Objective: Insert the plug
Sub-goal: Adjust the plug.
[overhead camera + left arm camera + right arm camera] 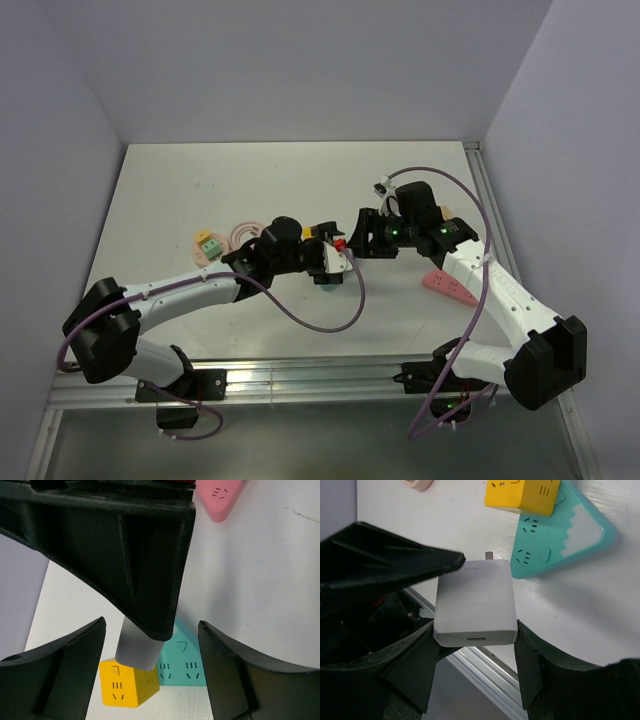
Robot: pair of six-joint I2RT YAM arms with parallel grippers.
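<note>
1. my right gripper [476,635] is clamped on the plug, a white block [475,600], one finger on each side of it.
2. a short prong [489,555] shows at the block's far end, pointing away from my wrist.
3. my left gripper [151,628] stands with its fingers wide apart; the right gripper and its block sit between them.
4. from the right wrist, one left finger [395,570] reaches in to the block's upper-left corner; i cannot tell whether it presses on it.
5. beyond the block, a yellow cube [522,495] sits beside a teal strip [570,535] with slotted faces.
6. from the left wrist, the block's end overlaps the cube's top edge; i cannot tell whether they touch.
7. a pink strip [217,500] lies on the table [250,180], further off to the right.
8. a mint green piece rests on a pink disc [198,253] at the table's left, just beside an orange-yellow piece [204,237].
9. the mint green piece is well apart from both my grippers, and neither touches it.
</note>
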